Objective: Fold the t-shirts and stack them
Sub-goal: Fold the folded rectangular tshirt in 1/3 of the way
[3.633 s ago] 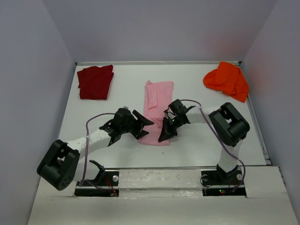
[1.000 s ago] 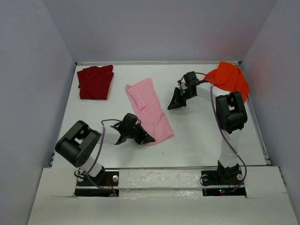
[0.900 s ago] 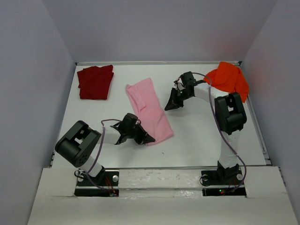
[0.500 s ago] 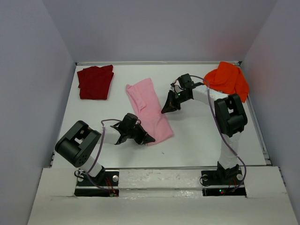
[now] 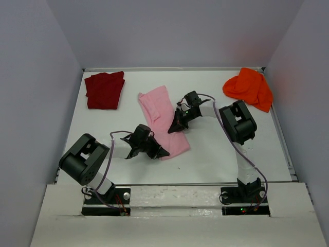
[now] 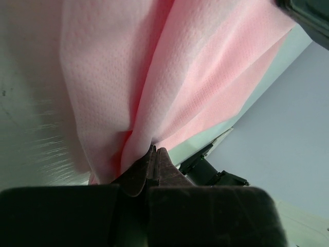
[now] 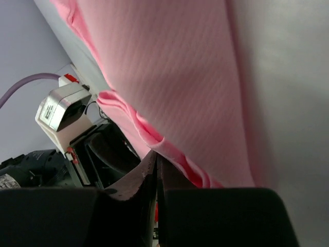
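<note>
Three t-shirts lie on the white table (image 5: 221, 149), well apart from one another. Folded flat, the dark red t-shirt (image 5: 105, 89) sits in the far left corner, and the bright orange t-shirt (image 5: 249, 88) lies in a loose heap in the far right corner. The light pink t-shirt (image 5: 163, 121) stretches across the middle as a long folded strip, running slantwise from far left to near right. Both arms reach in to it. The left gripper (image 5: 162, 152) is low at the near end of the strip with its jaws pressed together, and the left wrist view shows pink cloth gathered into creases that run straight into the closed tips, so it is clamped on that near edge. The right gripper (image 5: 173, 127) rests at the strip's right-hand edge, about halfway along its length. Its jaws are also together with no gap showing between them. In the right wrist view their tips meet a rumpled, thickened hem of the pink cloth, but whether any of that hem is actually caught between them cannot be told. The left gripper's dark body shows beyond the cloth in that same view.
</note>
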Robot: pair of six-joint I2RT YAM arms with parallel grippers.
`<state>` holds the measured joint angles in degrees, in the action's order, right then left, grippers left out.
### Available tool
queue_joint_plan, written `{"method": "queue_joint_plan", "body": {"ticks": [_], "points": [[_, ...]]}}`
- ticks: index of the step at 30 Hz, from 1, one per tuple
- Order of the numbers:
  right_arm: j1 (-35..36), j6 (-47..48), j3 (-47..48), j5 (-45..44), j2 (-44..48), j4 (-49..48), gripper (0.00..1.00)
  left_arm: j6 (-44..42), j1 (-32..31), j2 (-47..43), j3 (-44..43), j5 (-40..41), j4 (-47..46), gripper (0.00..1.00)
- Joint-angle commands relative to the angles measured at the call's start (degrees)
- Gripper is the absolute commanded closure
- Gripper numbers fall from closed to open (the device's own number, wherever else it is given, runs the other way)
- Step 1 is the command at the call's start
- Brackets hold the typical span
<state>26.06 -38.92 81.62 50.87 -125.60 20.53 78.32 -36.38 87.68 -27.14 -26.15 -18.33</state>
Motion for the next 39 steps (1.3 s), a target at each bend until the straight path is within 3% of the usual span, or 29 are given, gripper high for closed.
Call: {"method": "queue_joint_plan", "body": {"ticks": [1,11,17,26,28,30,31,32,34,36,37,39], "points": [[-0.05,-0.11,4.42,1.95,-1.93,-3.48,0.93,-0.19,-0.27,-2.51,0.77,-0.04,1.45,1.00],[-0.05,6.13,1.79,-3.06,-4.39,-0.41,0.95,0.07,-0.27,-4.36,1.30,0.49,2.24,1.00],[-0.05,5.79,3.18,-3.15,0.70,-0.06,0.96,-0.97,-0.18,-5.41,-0.02,0.75,4.08,1.00],[-3.11,8.77,8.81,-3.41,11.16,11.89,0.95,-16.09,3.42,-11.99,-17.41,8.92,28.15,1.00],[-4.52,9.65,7.85,-3.32,14.23,14.09,0.90,-19.25,4.82,-13.23,-20.23,9.54,32.62,1.00],[-5.23,11.57,6.54,-2.80,16.60,15.41,0.66,-21.36,5.79,-13.59,-21.55,9.02,35.37,1.00],[-5.23,13.41,5.14,-2.80,17.05,17.67,0.41,-23.63,6.58,-13.41,-22.43,7.71,37.55,0.88],[-5.23,14.30,4.34,-3.14,17.49,17.70,0.32,-24.70,7.02,-13.24,-22.52,7.69,38.27,0.74],[-5.76,16.06,2.23,-3.41,18.19,19.36,0.22,-26.02,7.55,-13.06,-21.39,5.42,39.68,0.32],[-5.76,17.99,-1.62,-3.76,18.64,19.28,0.11,-25.94,7.90,-13.50,-19.37,2.35,38.64,0.20],[-5.76,18.52,-2.78,-3.76,18.81,19.02,0.10,-25.59,7.90,-14.11,-17.01,1.55,37.41,0.05],[-5.76,20.01,-5.76,-4.37,18.81,18.14,0.09,-24.19,7.90,-14.99,-13.23,-0.21,34.95,0.01]]}}
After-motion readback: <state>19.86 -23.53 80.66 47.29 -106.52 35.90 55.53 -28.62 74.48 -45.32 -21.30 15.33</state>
